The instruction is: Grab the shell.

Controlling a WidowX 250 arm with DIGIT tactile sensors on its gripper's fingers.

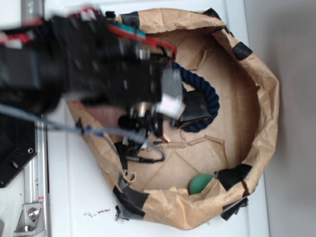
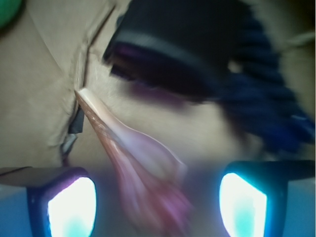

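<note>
Black boxy arm (image 1: 74,59); red wires; silver wrist block; dark fingers (image 2: 64,207), glowing pads.

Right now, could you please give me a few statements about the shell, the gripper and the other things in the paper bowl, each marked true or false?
1. In the wrist view the shell lies between the two fingers, which stand apart on either side of it. True.
2. The shell's pointed tip faces away from the gripper. True.
3. The green ball is clamped in the gripper. False: it sits by the wall of the paper bowl, away from the gripper.
4. The rope is bright yellow. False: it is dark blue.
5. The black block sits beside the rope. True.
</note>
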